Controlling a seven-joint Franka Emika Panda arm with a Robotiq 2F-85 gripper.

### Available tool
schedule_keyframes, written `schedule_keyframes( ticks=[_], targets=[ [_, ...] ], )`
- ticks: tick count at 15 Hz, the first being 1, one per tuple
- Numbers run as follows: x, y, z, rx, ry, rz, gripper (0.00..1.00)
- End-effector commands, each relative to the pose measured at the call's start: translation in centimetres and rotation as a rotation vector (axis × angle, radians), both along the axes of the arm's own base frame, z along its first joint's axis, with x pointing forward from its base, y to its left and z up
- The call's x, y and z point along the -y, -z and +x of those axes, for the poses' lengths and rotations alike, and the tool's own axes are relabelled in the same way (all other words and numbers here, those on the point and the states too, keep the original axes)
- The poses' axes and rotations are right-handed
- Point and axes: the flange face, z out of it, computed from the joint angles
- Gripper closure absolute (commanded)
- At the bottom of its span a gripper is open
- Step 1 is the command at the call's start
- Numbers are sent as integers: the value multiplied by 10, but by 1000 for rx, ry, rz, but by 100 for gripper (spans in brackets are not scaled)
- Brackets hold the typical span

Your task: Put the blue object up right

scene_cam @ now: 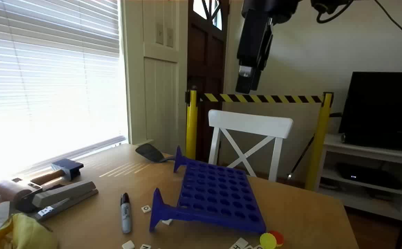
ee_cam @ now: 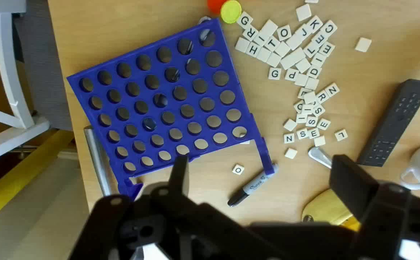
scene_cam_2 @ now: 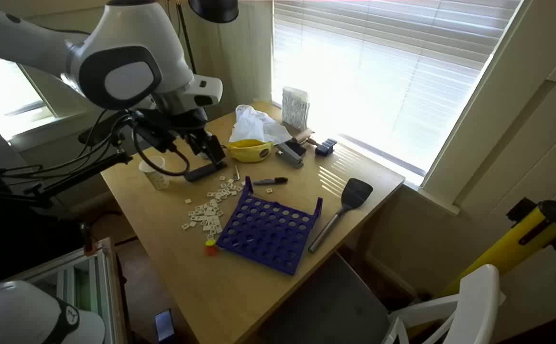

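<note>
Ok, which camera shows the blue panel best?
The wrist view: it looks down on the blue panel, so its full grid shows, large and clear. Both exterior views show it lying down too, but from a slant.

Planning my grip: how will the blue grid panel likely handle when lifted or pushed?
The blue grid panel is probably stiff, given its straight edges. Its open holes suggest low weight for its size. Its feet seem to prop one end, so it may rock if pushed.

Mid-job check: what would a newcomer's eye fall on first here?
A newcomer would probably notice the blue Connect Four grid first, lying on the wooden table. Next come the bright window blinds alongside the table in both exterior views, then the letter tiles scattered beside the grid.
</note>
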Motion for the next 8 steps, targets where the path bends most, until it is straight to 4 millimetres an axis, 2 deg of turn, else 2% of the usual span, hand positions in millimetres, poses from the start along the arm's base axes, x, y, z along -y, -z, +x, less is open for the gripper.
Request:
schedule_keyframes(
  ticks=[1, 3, 5, 8],
  targets=[
    [0, 0, 0, -1, 0, 0, 0],
    [21, 6, 13, -7, 82, 113, 0],
    [53, 16, 23, -5, 180, 195, 0],
    [107, 46, 20, -10, 306, 324, 0]
  ],
)
